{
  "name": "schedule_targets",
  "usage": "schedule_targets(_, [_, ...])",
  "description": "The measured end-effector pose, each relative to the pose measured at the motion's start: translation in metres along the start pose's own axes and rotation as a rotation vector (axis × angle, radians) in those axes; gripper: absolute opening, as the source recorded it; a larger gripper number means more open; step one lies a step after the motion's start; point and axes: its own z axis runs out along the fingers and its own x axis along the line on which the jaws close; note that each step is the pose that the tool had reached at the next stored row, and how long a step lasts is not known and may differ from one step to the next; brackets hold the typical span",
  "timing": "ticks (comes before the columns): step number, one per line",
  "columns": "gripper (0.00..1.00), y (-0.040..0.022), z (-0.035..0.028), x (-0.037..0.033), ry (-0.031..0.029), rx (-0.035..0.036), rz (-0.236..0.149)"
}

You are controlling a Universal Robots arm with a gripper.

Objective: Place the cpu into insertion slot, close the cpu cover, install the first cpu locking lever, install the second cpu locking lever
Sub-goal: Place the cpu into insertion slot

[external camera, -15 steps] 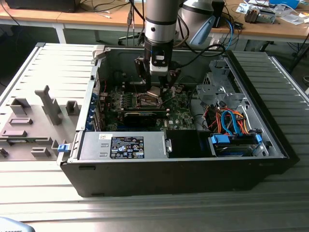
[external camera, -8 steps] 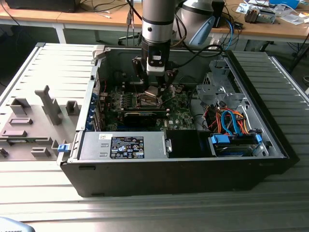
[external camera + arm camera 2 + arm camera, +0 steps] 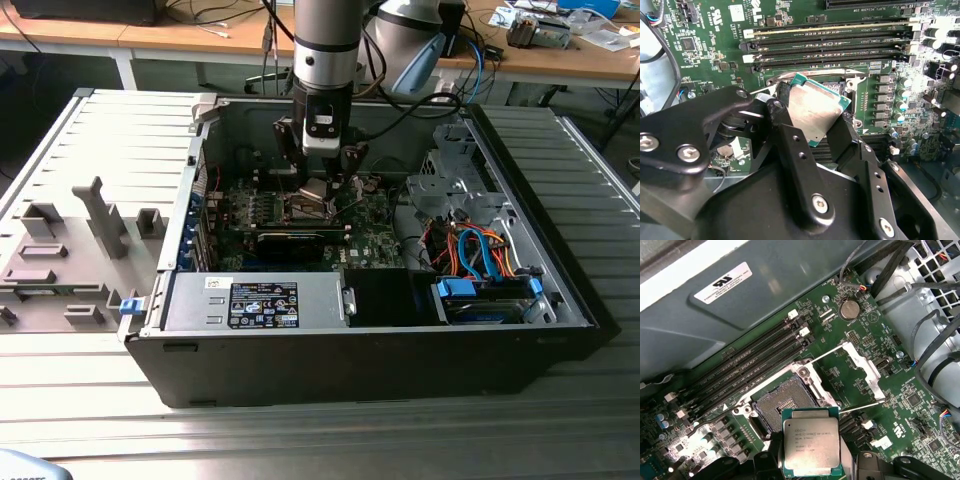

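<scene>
Gripper (image 3: 810,119) fingers are pinched on two opposite edges of the cpu (image 3: 811,446), carrying it flat with its grey metal top facing the first wrist view. The chip hangs just beside the insertion slot (image 3: 782,405), overlapping one corner of its silver rim but not yet over the dark centre, and in the second wrist view it looks apart from the board, not seated. By my reading, the task is at its first step: the slot is bare, and the cpu cover (image 3: 867,370) stands swung open on the slot's right side in the first wrist view, so closing it and fastening both locking levers are undone. Several rows of fine print cover the cpu top, which I leave unread. Along another side of the slot run the long memory slots (image 3: 750,365), and white lettering dots the green board around them. Farther from the slot sits a round coin battery (image 3: 849,309), and beyond the memory slots a white sticker (image 3: 722,282) with dark print lies on the grey case wall. In the exterior view, well apart from the slot, a black labelled box (image 3: 265,305) carries a dense panel of marks.
</scene>
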Motion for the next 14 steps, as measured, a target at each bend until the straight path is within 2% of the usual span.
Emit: schedule_targets(14, [0.55, 0.0000, 0.0002, 0.0000, -0.0014, 0.0024, 0.003])
